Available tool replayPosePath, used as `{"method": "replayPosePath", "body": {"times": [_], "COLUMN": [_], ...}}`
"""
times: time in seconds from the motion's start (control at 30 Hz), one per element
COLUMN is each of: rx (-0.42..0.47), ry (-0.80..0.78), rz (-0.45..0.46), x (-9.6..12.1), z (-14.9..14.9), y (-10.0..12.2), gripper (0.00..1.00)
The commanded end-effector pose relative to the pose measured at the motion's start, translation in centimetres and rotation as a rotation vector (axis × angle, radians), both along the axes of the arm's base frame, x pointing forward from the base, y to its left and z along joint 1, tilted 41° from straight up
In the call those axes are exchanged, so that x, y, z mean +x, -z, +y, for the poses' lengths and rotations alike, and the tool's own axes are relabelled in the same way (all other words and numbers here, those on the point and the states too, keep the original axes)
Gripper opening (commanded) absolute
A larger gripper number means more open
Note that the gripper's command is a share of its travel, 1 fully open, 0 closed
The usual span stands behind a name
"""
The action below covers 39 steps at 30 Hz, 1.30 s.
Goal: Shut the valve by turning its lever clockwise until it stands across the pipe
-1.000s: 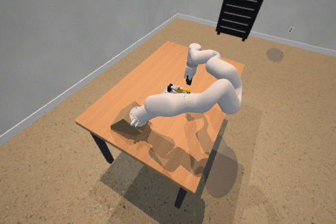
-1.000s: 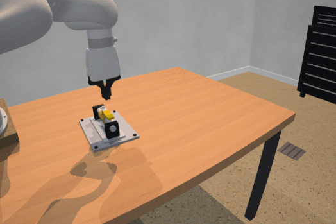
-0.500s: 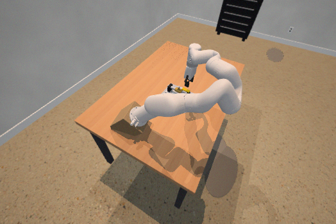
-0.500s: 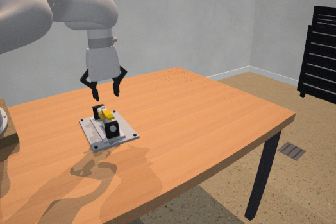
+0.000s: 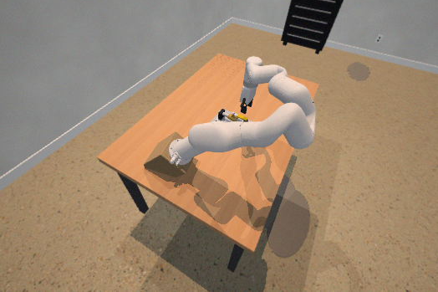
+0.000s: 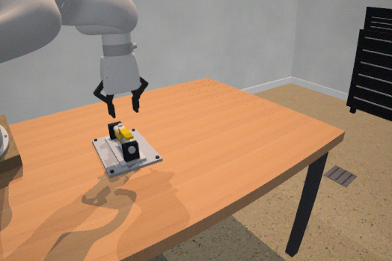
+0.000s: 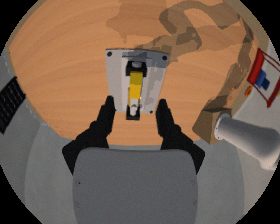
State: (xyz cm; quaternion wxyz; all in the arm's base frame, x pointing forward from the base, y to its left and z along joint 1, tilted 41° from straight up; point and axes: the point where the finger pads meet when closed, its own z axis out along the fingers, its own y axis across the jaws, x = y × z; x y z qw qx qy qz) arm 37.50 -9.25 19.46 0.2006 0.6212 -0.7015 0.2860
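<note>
Your white arm reaches over an orange wooden counter [image 6: 239,123]. Its gripper [image 6: 123,108] hangs just above the valve [image 6: 126,147], touching nothing, with the two black fingers [image 6: 111,108] spread apart and nothing held between them.

The valve sits near the middle of the counter on a grey base plate [image 6: 151,155]. A pale pipe runs along the plate between two black end blocks. The valve's lever [image 6: 126,133], a short yellow strip, lies on top. In the wrist view the lever [image 7: 134,87] appears to run lengthwise with the pipe, pointing away from the gripper toward the far end block, not across it.

So the turn looks not yet started. Judging from this, all remains: bring the fingers down to the lever, swing it clockwise a quarter turn, then lift away and hold still.
</note>
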Motion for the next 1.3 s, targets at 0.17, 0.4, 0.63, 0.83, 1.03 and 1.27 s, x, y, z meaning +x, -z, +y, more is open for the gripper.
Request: {"method": "replayPosePath", "body": {"times": [0.17,0.4,0.63,0.83,1.03,1.27], "rx": [0.000,0.000,0.000,0.000,0.000,0.000], "ry": [-0.003,-0.003,-0.003,-0.003,-0.003,-0.003], "rz": [-0.002,-0.002,-0.002,-0.002,-0.002,-0.002], "x": [0.1,0.1,0.1,0.1,0.2,0.3], "z": [0.1,0.1,-0.1,-0.4,-1.0,-1.8], "y": [-0.1,-0.1,0.2,0.5,1.1,2.1], "gripper": [0.68,0.68,0.68,0.68,0.68,0.68]}}
